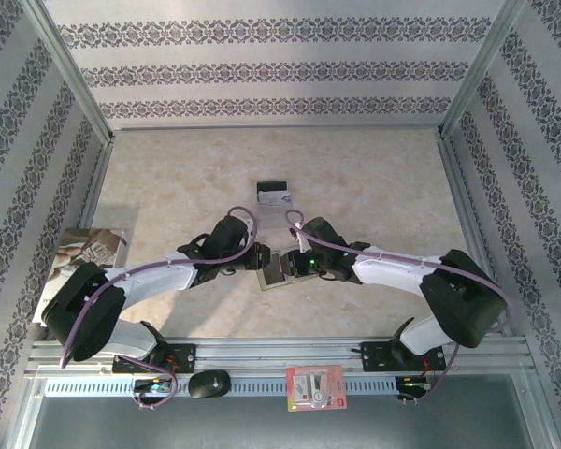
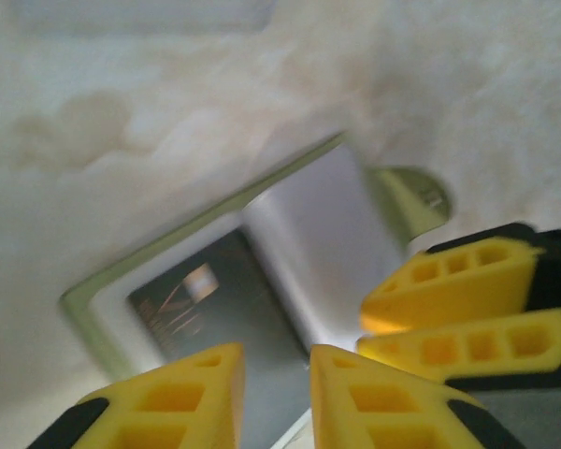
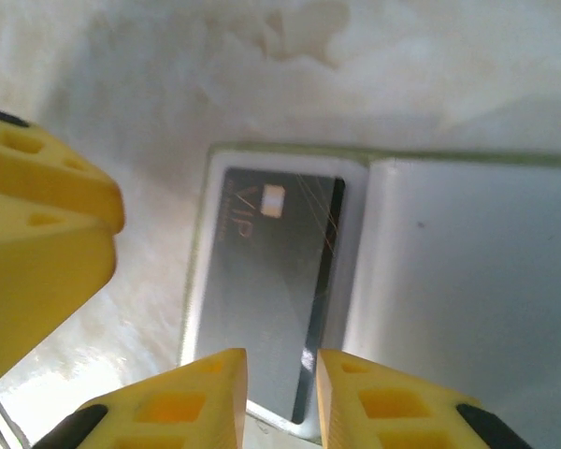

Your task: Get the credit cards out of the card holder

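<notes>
Yellow fingers (image 3: 187, 402) of the right gripper (image 3: 280, 360) hover above the near end of the VIP card (image 3: 271, 281), lying lengthwise ahead in the card holder (image 3: 467, 281); not gripped. Left gripper (image 2: 276, 355) slightly parted, empty.

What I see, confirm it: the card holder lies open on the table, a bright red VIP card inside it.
Wrong on colour: the VIP card in the open card holder is dark grey, not red, as the right wrist view shows.
</notes>
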You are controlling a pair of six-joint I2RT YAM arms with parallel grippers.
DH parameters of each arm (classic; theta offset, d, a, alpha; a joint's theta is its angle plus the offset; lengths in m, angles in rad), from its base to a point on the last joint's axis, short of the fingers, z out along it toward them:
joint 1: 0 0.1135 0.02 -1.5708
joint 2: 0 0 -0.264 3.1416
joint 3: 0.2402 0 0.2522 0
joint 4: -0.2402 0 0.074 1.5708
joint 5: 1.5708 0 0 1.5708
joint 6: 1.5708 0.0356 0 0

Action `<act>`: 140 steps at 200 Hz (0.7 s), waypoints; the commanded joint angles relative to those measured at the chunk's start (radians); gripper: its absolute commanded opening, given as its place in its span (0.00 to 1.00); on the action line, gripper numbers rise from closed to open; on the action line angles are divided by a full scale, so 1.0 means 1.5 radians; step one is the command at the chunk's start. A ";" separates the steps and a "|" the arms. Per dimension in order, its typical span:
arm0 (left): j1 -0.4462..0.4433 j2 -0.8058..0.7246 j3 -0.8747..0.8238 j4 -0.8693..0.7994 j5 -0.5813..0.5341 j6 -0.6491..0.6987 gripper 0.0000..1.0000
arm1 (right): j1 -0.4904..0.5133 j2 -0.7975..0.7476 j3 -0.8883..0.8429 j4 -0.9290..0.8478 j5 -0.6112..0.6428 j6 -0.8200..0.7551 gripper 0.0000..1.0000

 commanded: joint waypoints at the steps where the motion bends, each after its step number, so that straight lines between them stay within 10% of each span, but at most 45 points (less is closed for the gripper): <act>1: 0.003 0.013 -0.020 0.000 -0.007 0.011 0.28 | 0.005 0.031 0.001 0.004 -0.007 0.017 0.24; 140: 0.016 0.105 -0.004 -0.019 -0.044 0.068 0.27 | 0.016 -0.001 0.098 -0.099 0.075 -0.053 0.31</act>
